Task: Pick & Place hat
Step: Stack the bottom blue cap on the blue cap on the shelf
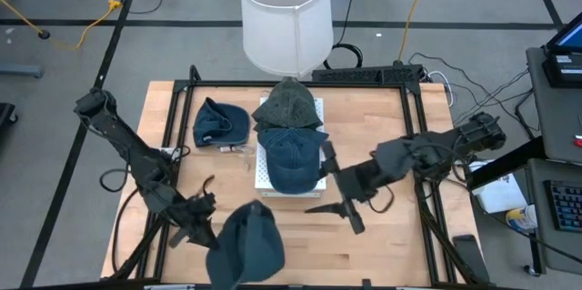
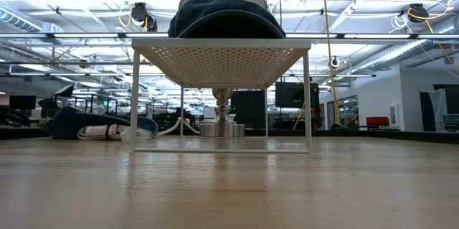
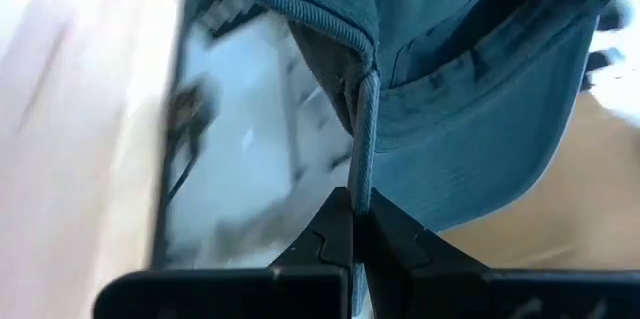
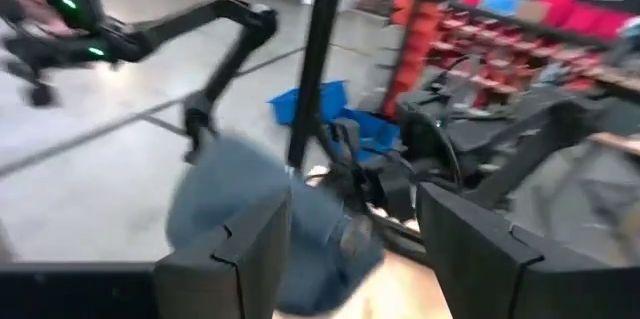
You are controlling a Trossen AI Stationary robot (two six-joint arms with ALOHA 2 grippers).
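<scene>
Currently, your left gripper (image 1: 207, 228) sits at the near left of the table (image 1: 391, 254), its fingers (image 3: 335, 244) closed tight on the edge band of a blue hat (image 1: 247, 246). The left wrist view shows the hat's (image 3: 470, 109) fabric edge pinched between the two dark fingertips, with the crown and brim hanging beyond them. In the high view this hat lies at the near edge of the table, just right of the left gripper.

Your right gripper (image 1: 332, 201) is near the table's centre, just right of the white perforated rack (image 1: 265, 167). Its fingers (image 4: 250, 244) stand partly open and hold nothing; the right wrist view looks between them toward the held hat (image 4: 260, 219) and the left arm (image 4: 215, 29).

Note the surrounding items. The rack carries a second blue hat (image 1: 293, 158) on its top, and a dark grey-green hat (image 1: 289, 108) lies at its far end, overlapping it. A third blue hat (image 1: 218, 124) lies on the table to the rack's left, well apart from the held one. A white lampshade (image 1: 285, 13) stands on the table near its far edge. In the low view, the rack (image 2: 222, 57) fills the middle, with the hat on top (image 2: 226, 17) and the lamp base (image 2: 222, 125) visible behind its legs.
</scene>
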